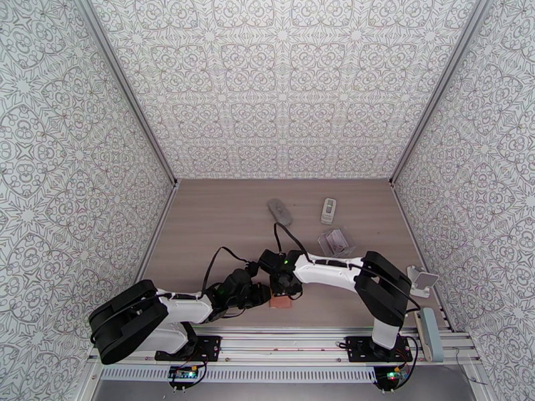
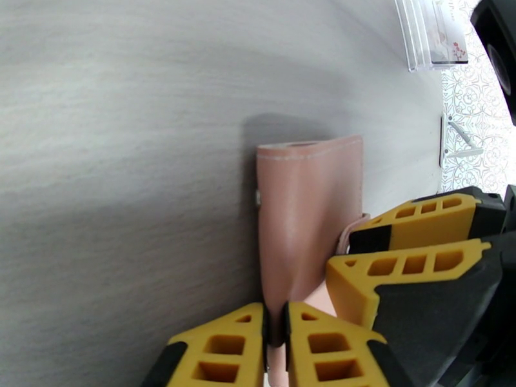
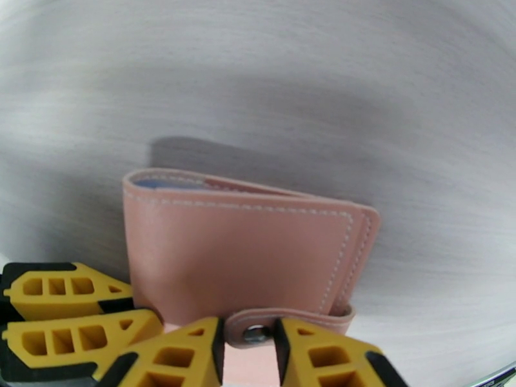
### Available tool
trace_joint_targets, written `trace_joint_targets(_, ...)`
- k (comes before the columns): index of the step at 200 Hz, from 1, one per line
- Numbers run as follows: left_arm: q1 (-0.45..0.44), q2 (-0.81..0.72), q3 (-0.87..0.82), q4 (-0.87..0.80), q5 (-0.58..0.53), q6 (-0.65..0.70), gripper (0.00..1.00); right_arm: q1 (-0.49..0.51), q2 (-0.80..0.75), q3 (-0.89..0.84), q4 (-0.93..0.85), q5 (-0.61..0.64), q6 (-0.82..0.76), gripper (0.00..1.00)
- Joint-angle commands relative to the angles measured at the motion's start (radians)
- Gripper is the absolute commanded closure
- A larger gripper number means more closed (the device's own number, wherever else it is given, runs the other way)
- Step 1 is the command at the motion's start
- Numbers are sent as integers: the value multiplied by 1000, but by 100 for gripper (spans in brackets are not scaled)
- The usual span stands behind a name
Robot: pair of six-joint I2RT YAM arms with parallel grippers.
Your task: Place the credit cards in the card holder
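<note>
The pink leather card holder (image 3: 245, 253) sits at the near middle of the bench (image 2: 129, 156), caught between both arms. The left tool (image 2: 276, 309) is pressed together on one short end, so the holder's long axis runs straight away from it. The right tool (image 3: 248, 327) meets the holder square to that axis, at the long edge where the snap strap (image 3: 303, 316) wraps round — the strap's rounded end, stud and all, is pinched between its fingers. The mouth lies on the side away from the right tool, and the edge of a blue-grey card (image 3: 164, 184) shows just inside it. I cannot tell whether the holder rests on the bench or hangs just above it. The next move, I judge, turns on that strap — drawn away from the mouth while the left tool anchors the end. A white card (image 1: 328, 210) lies well apart, further out on the bench and nearer the right arm.
</note>
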Motion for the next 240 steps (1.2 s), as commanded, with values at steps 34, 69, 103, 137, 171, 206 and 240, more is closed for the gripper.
trace_joint_targets(34, -14, 32, -5, -41, -3, -5, 83, -9, 67, 3, -64, 99, -38, 74)
trace_joint_targets(69, -14, 32, -4, -47, -8, -5, 83, -8, 54, 8, -69, 101, -41, 75)
trace_joint_targets(103, -15, 32, -4, -49, -13, -5, 83, -8, 33, 5, -77, 107, -43, 78)
trace_joint_targets(137, -19, 32, -4, -51, -18, -5, 83, -8, 16, 8, -87, 120, -43, 78)
trace_joint_targets(171, -23, 32, -7, -51, -18, -5, 83, -7, -12, 5, -89, 127, -46, 79)
trace_joint_targets(206, -23, 29, -5, -56, -18, -3, 83, -9, -47, 4, -102, 152, -48, 79)
trace_joint_targets(240, -26, 24, -6, -62, -18, -5, 83, -9, -75, -13, -122, 182, -39, 78)
